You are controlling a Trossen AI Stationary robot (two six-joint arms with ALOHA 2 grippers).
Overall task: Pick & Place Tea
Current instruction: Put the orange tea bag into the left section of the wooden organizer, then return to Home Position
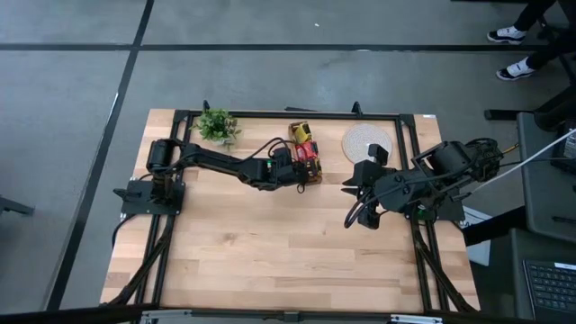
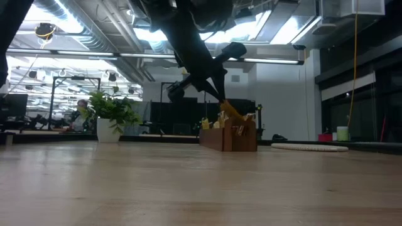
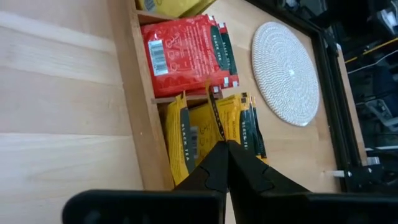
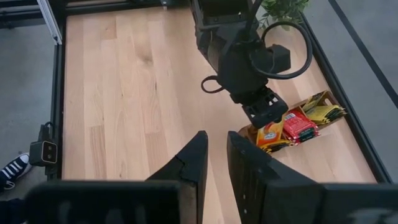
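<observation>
Seen from above, left to right: potted plant (image 1: 217, 125) at the far left corner of the wooden table (image 1: 270, 252). Beside it, left arm stretched across the far half of the table, left gripper (image 1: 310, 173) lowered over the near end of a small wooden box (image 1: 305, 153) of tea sachets. Fingers (image 3: 214, 168) pressed together on the thin edge of a yellow sachet (image 3: 214, 115), pinched just above a packed row of yellow sachets (image 3: 186, 134) in the box's compartment. Red sachets (image 3: 186, 53) stacked in the neighbouring compartment, behind a wooden divider; more yellow ones (image 3: 174, 6) glimpsed in a third. From table height, pinched sachet (image 2: 231, 110) shown tilted, lifted partly above the box rim (image 2: 229, 139).

Further right, round woven mat (image 1: 366, 142) flat on the table, just beside the box but apart from it. Right arm folded near the table's right edge, right gripper (image 1: 356, 207) hung above bare wood, well apart from the box. Fingers (image 4: 193, 163) slightly spread with a narrow gap between, nothing held.

Beyond the table, a person's shoes (image 1: 508, 34) visible on the grey floor at the far right; a seated person (image 2: 80, 114) faintly seen in the room behind the plant.
</observation>
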